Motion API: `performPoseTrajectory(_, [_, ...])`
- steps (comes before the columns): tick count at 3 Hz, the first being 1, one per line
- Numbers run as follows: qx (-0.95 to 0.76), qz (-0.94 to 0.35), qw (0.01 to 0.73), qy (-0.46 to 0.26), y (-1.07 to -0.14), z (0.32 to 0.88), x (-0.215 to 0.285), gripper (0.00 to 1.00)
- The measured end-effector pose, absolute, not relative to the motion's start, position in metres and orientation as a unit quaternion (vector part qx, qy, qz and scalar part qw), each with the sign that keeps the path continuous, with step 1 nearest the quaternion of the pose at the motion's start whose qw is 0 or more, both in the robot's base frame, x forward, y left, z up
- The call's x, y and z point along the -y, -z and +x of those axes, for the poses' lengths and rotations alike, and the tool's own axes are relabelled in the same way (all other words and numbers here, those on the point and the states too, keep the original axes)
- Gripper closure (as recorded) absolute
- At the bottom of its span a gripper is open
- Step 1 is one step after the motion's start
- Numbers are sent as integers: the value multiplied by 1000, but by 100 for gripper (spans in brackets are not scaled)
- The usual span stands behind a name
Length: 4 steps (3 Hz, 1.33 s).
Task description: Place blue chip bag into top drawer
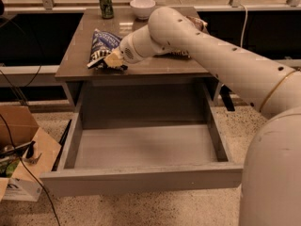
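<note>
The blue chip bag (102, 44) lies on the left part of the brown table top (155, 67), dark navy with white lettering. My gripper (109, 61) is at the bag's near end, down against it close to the table's front edge. The white arm reaches in from the right across the table. The top drawer (141, 179) is pulled wide open below the table top, and its smooth grey inside holds nothing.
A green can (106, 4) and a white bowl (142, 7) stand at the back of the table. A brown snack bag (200, 25) shows partly behind the arm. A cardboard box (19, 159) and cables sit on the floor at the left.
</note>
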<state>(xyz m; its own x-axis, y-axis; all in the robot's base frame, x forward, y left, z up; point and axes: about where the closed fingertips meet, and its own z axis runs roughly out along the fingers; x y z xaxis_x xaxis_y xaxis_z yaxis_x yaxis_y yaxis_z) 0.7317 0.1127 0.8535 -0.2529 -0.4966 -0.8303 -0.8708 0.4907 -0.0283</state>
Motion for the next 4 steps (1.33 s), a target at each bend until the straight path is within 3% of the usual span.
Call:
performPoseTrajectory(1, [-759, -453, 411, -222, -864, 699, -87, 100])
performPoseTrajectory(3, [-771, -478, 363, -213, -883, 578, 8, 100])
performPoseTrajectory(4, [-793, -502, 265, -218, -850, 518, 42, 96])
